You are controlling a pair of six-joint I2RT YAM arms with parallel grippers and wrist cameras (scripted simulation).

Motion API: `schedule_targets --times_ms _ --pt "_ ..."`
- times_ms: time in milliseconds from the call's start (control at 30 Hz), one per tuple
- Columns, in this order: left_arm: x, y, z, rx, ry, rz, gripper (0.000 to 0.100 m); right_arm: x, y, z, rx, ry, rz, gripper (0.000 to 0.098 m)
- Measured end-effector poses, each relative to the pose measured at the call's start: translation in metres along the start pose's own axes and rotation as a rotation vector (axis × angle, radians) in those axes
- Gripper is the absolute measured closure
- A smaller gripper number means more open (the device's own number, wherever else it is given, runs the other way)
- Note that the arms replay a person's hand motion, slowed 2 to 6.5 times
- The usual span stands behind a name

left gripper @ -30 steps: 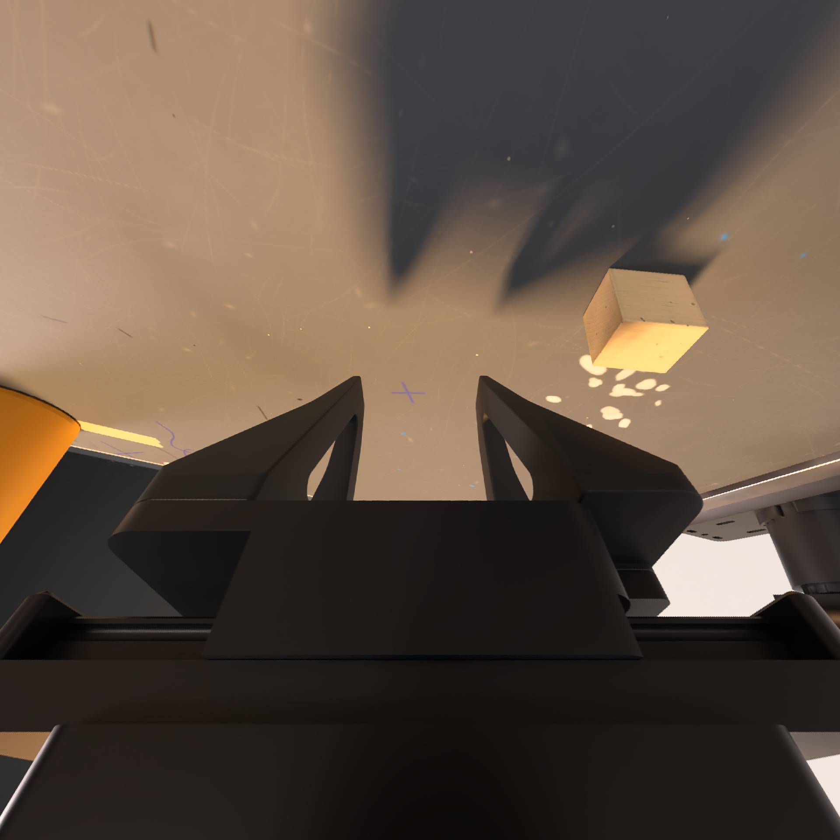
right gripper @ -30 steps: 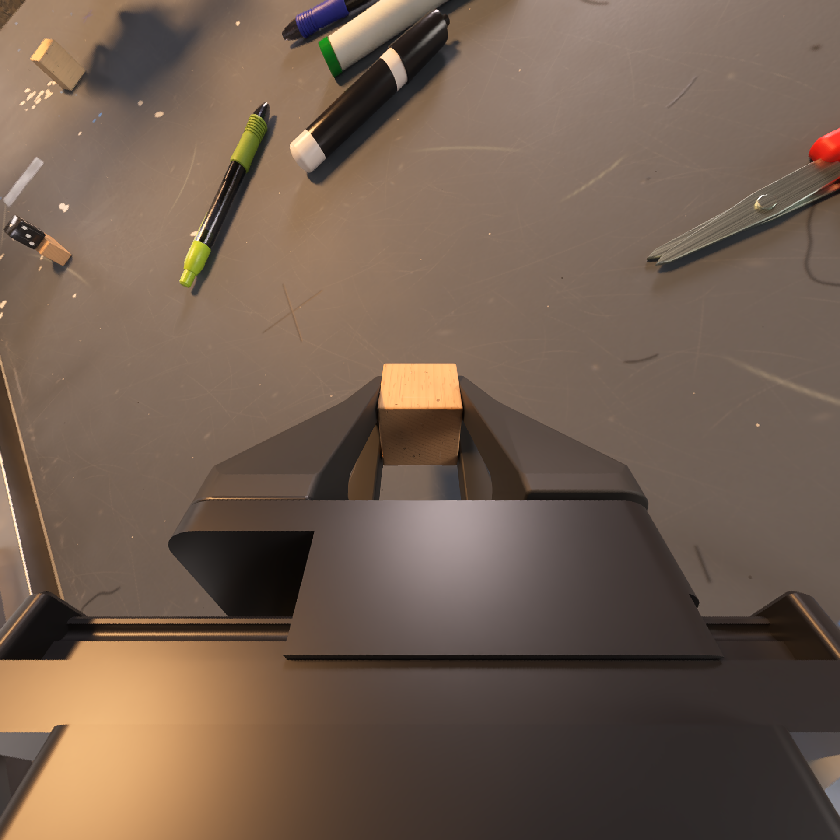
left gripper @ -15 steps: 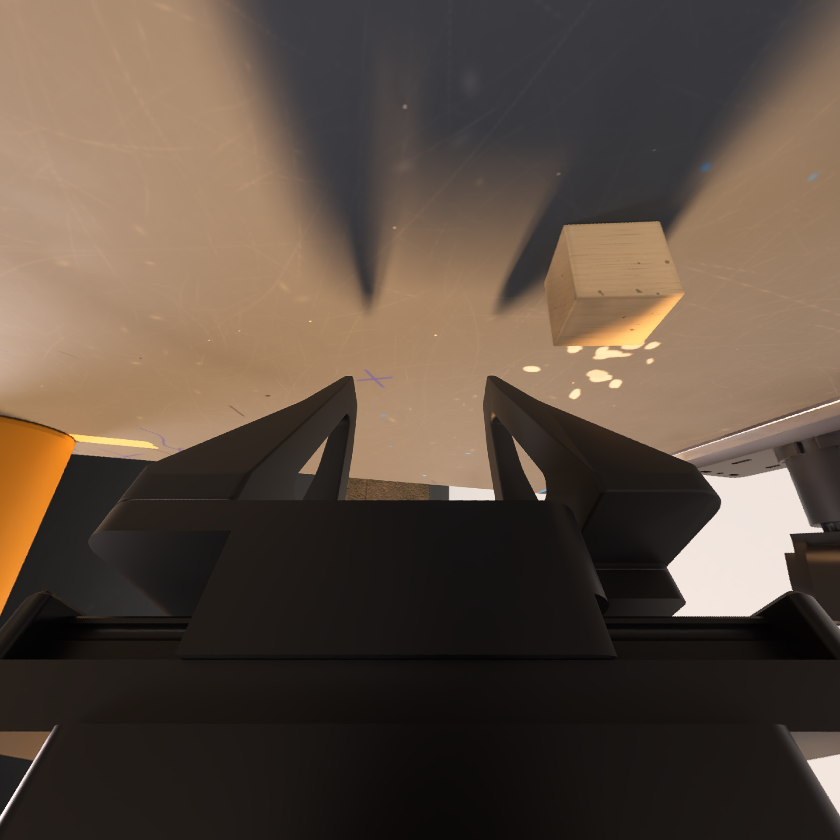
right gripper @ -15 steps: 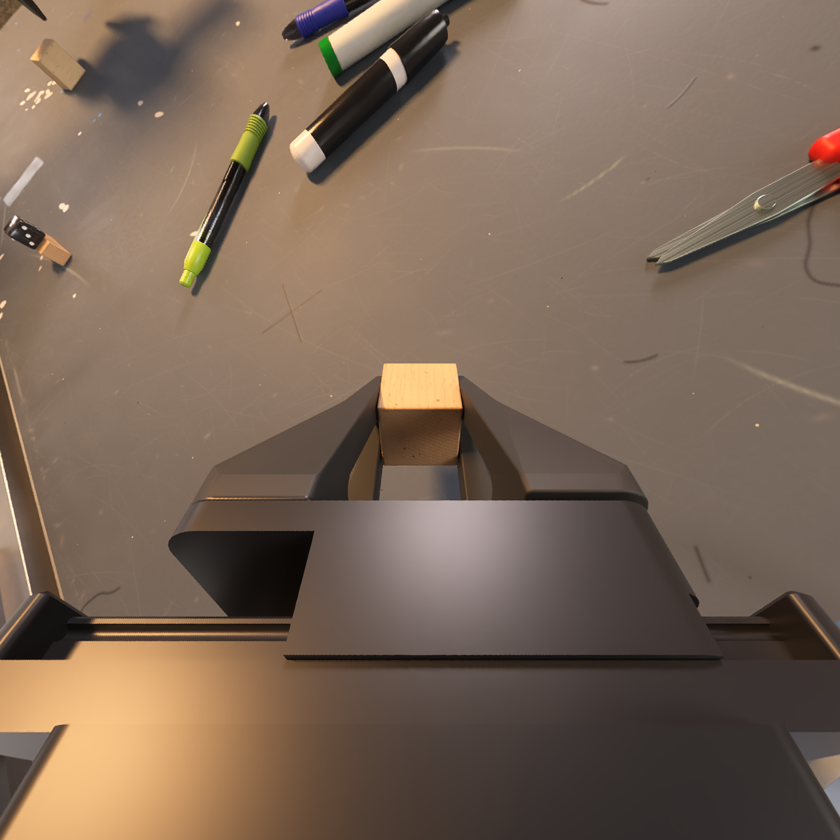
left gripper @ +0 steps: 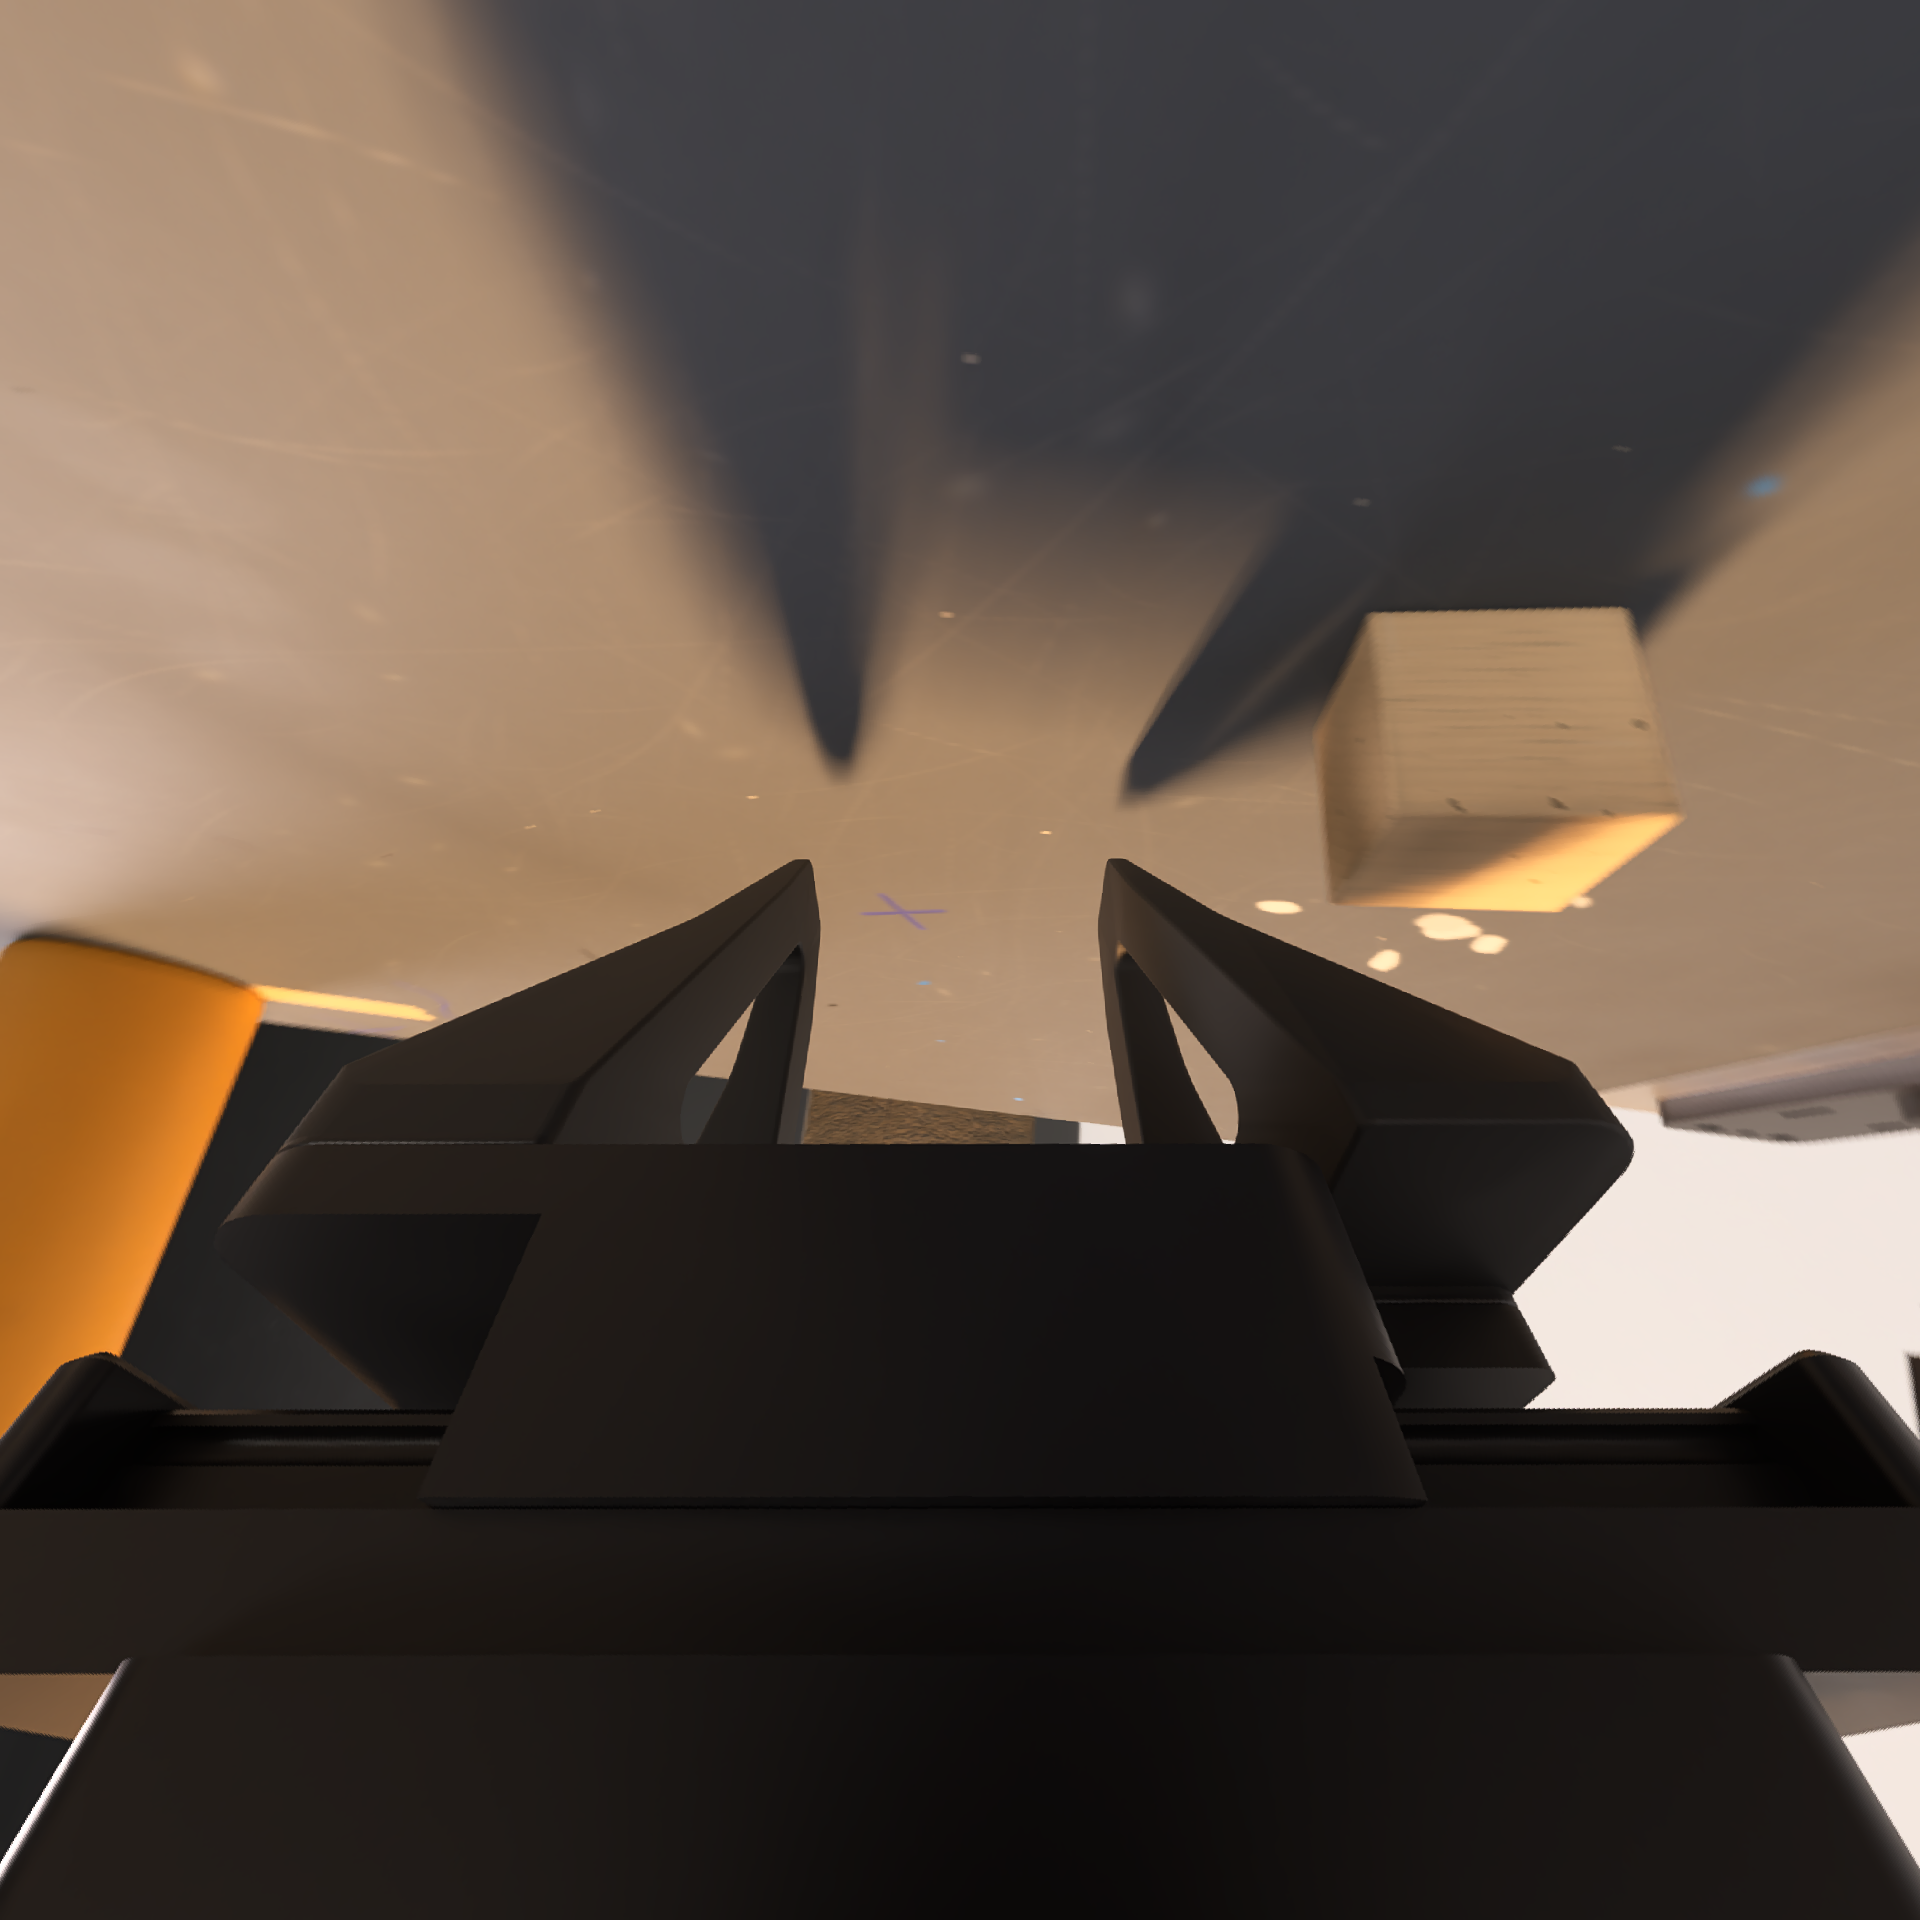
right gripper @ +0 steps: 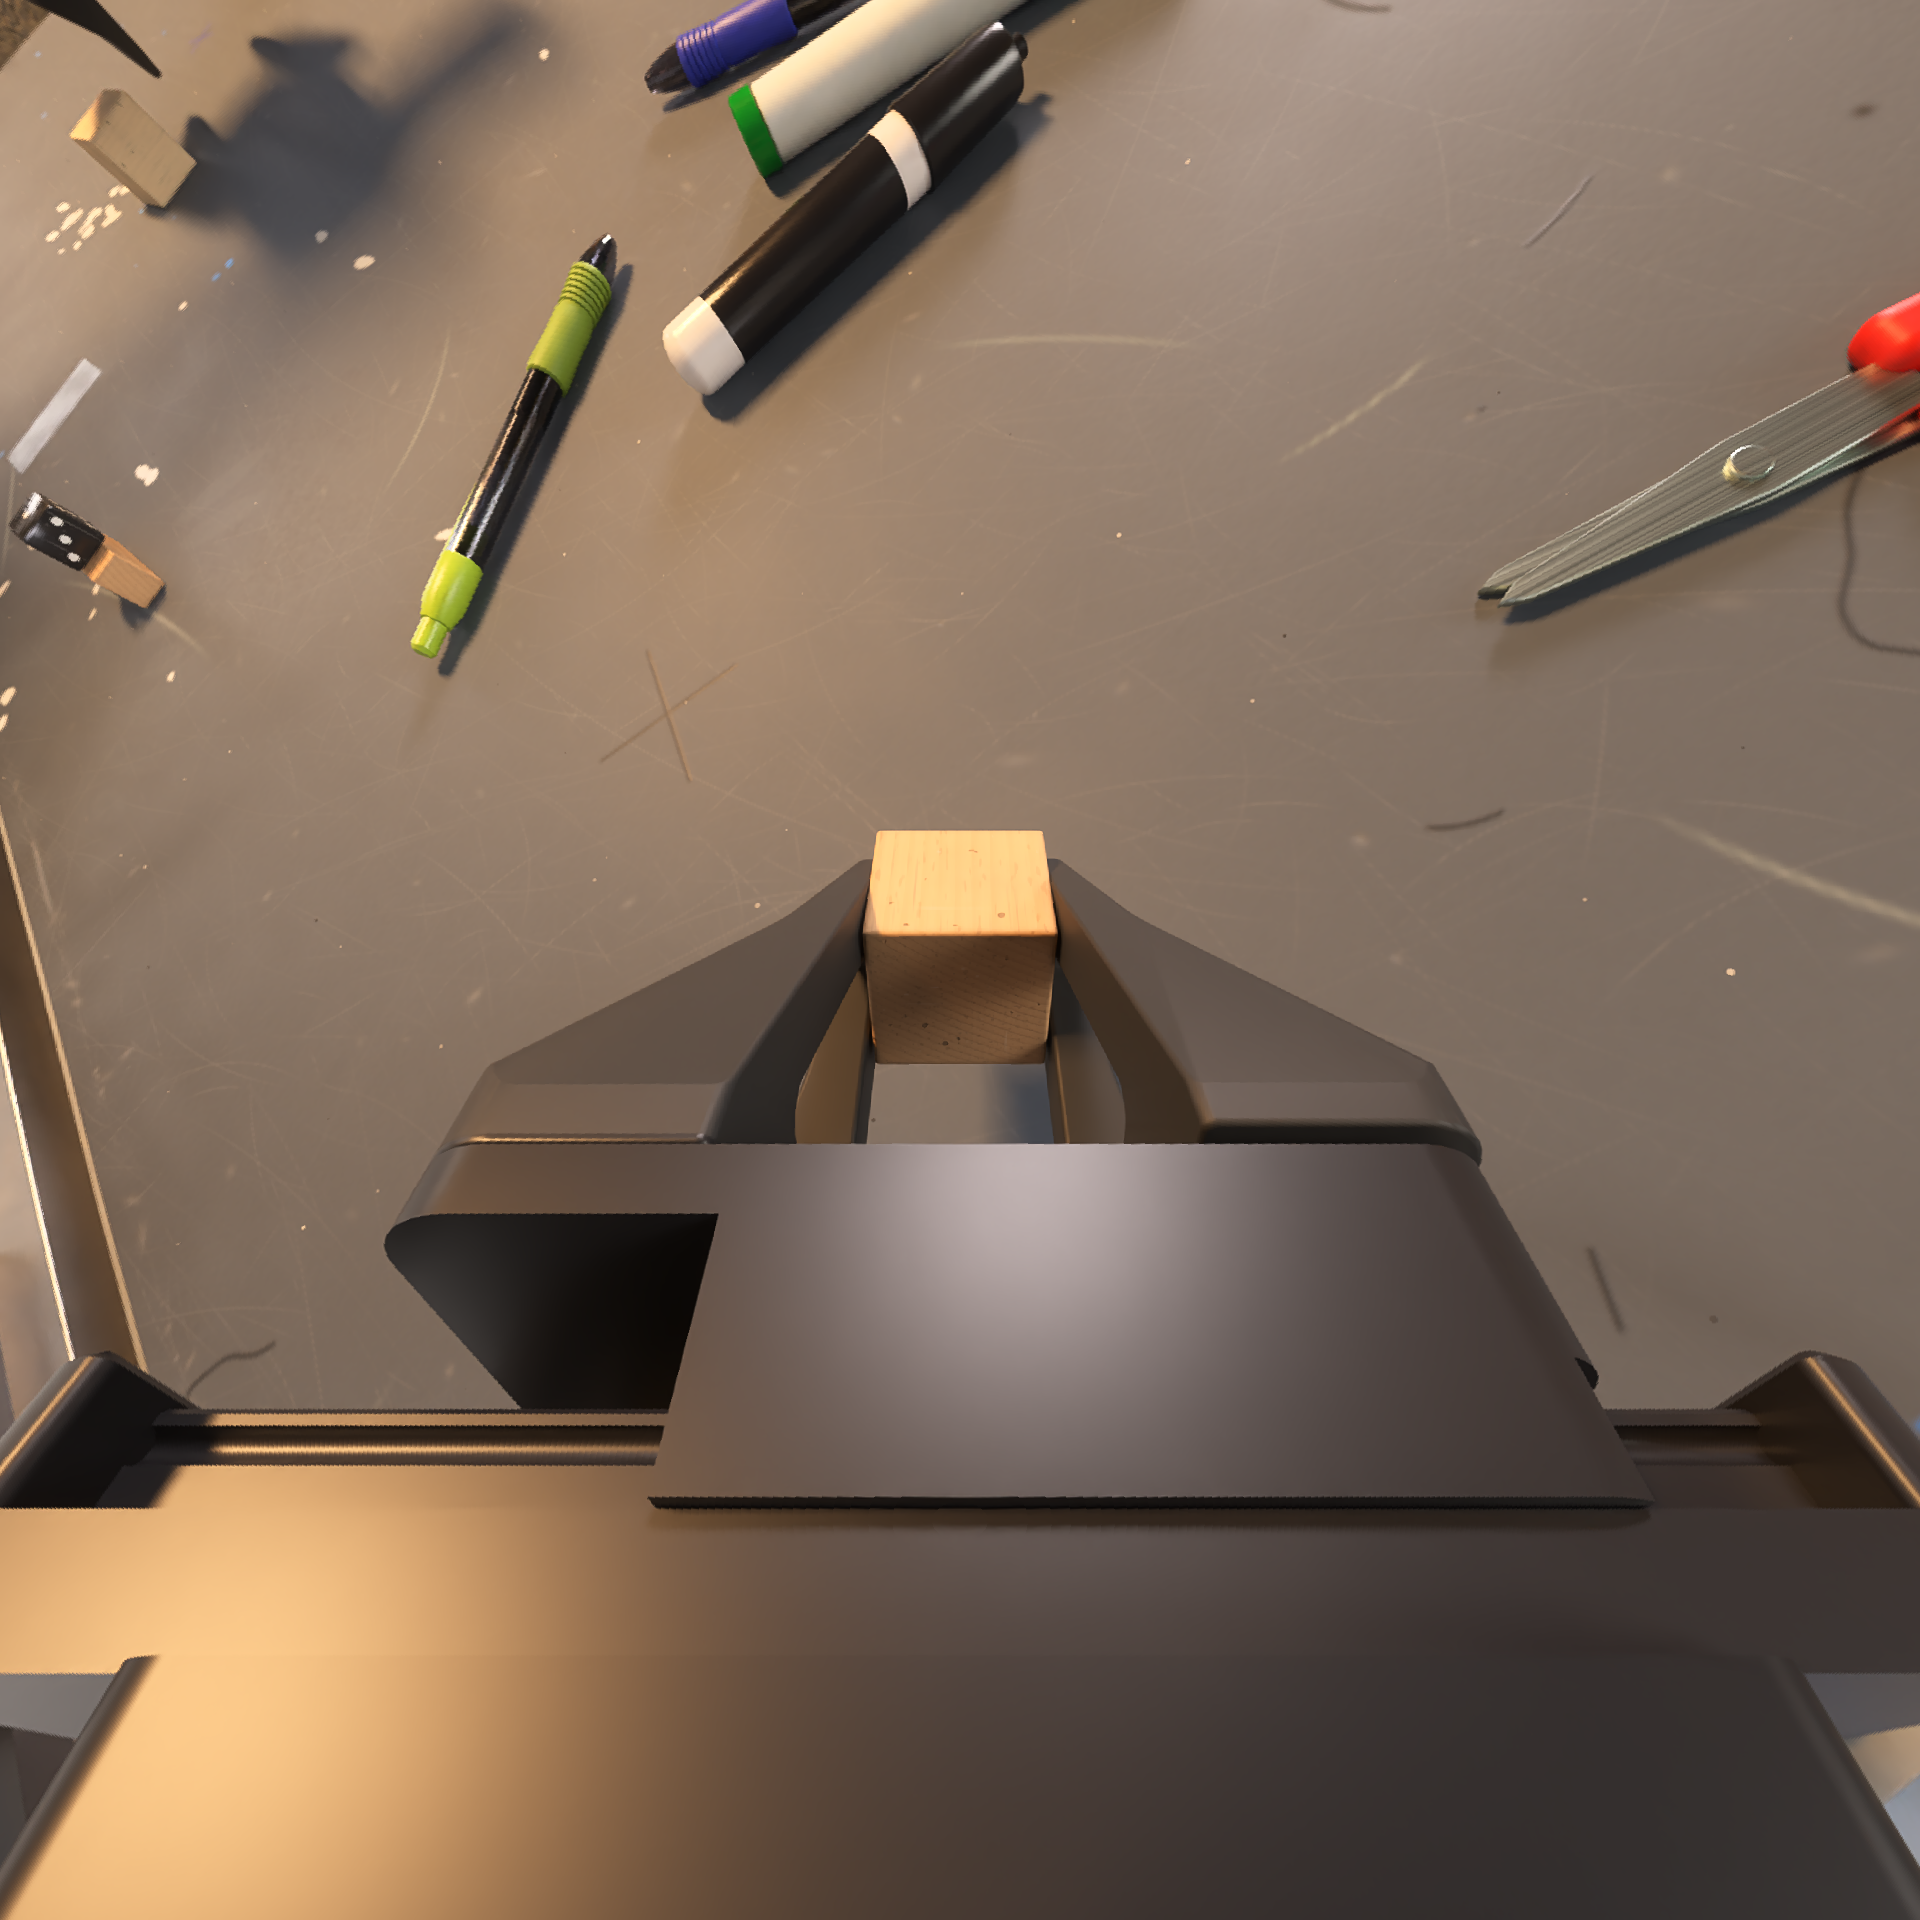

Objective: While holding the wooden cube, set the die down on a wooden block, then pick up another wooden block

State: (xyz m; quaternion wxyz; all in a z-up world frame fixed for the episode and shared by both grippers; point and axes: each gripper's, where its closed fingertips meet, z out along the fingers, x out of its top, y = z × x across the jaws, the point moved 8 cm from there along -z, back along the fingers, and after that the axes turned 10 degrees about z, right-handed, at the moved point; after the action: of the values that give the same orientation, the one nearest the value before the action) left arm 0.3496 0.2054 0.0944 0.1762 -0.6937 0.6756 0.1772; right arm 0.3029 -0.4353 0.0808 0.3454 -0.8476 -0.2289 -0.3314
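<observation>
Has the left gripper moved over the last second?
Yes. The left gripper has closed in on the table: the loose wooden block looms larger, still right of the open fingertips.

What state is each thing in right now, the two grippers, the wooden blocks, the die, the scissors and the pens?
Right gripper: shut on wooden cube.
Left gripper: open, empty.
Loose wooden block: lying beside the left gripper, ungrasped.
Die: resting on a wooden block.
Scissors: closed.
Green pen: lying flat.
Black marker: capped, lying flat.
</observation>
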Motion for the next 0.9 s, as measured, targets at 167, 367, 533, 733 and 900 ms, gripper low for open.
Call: schedule_targets --times_ms 167,367,533,733,900 --pt "-0.001 -0.003 -0.012 0.119 0.052 -0.042 0.055 0.000 0.000 0.000 0.000 0.001 0.000 0.0728" --pt "-0.004 0.007 -0.033 0.063 0.203 -0.101 0.052 0.000 0.000 0.000 0.003 0.000 0.005 0.0728" --pt "-0.005 0.020 -0.035 -0.022 0.227 -0.077 0.049 0.000 0.000 0.000 0.005 0.000 0.007 0.0728" --pt "0.000 0.031 -0.031 -0.076 0.191 -0.018 0.048 0.000 0.000 0.000 0.005 0.000 0.007 0.0728" --pt "0.006 0.037 -0.022 -0.110 0.175 0.008 0.047 0.000 0.000 0.000 0.005 0.000 0.006 0.0728"
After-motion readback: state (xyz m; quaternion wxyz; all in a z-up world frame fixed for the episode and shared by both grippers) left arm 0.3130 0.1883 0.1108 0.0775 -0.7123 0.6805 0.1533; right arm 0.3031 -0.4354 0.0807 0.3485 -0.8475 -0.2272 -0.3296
